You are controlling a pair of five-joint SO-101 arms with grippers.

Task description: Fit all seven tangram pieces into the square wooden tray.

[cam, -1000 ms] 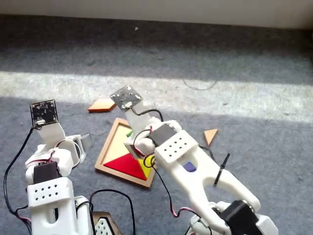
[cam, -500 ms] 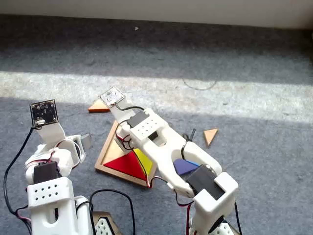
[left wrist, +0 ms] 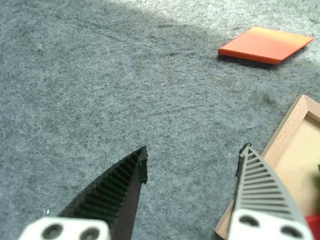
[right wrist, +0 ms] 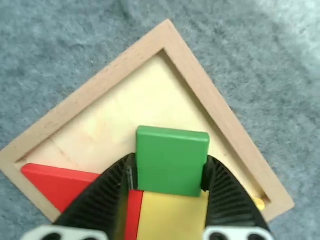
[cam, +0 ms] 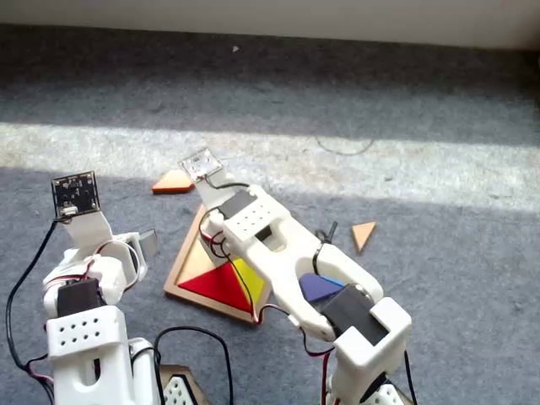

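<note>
Green square is clamped in the right pincer over the bare half of the wooden tray, left pincer is held wide alongside, and a skewed release is judged likely to prop it on the yellow piece.

The whole floor is covered by a grey short-pile carpet. A broad band of sunlight is cast across it from side to side, with shaded carpet on both sides. A pale wall base is seen along the far edge.
</note>
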